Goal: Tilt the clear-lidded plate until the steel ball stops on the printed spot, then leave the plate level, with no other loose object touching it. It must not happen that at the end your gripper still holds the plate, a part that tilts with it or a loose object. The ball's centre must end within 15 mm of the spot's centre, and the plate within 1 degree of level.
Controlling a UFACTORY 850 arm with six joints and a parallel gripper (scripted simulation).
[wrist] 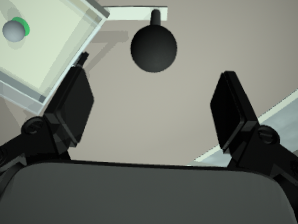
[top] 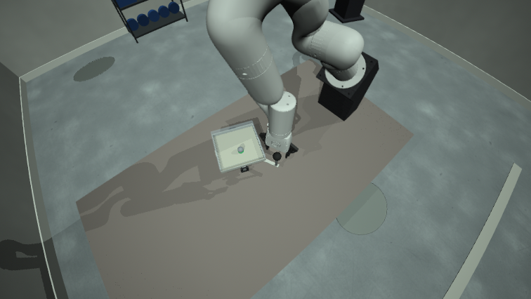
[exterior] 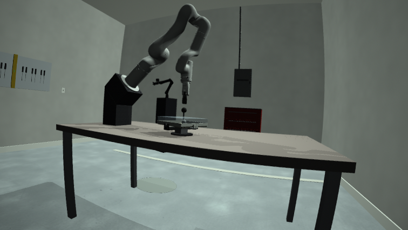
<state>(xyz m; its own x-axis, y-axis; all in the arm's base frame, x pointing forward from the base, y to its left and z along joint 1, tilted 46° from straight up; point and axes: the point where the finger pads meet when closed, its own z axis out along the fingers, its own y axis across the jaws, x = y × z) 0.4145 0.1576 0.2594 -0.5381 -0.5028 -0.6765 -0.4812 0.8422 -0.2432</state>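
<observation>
I'm hanging straight above the black knob [wrist: 153,48], my gripper [wrist: 151,85] spread as wide as it goes and nothing between the fingers. The exterior view shows a clear gap of air between my fingertips and the knob's round head. The knob stands upright on a short pale tab [wrist: 136,12] that sticks out from one corner of the clear-lidded plate [top: 258,140].

The plate sits on its dark pedestal [exterior: 181,132] on the table [exterior: 257,148], toward the end where my black base block [top: 347,97] stands and close to one of the table's long edges. From the side the plate looks about flat, though I cannot tell how truly level it is.

Inside, under the lid, the steel ball [top: 240,149] rests near the middle of the pale floor. A sliver of the green printed spot [wrist: 24,27] peeks out on one side of the ball, so the ball sits on the spot but slightly off its centre. Beside the plate, only the pedestal's small black foot [top: 244,169] shows on the brown top.
</observation>
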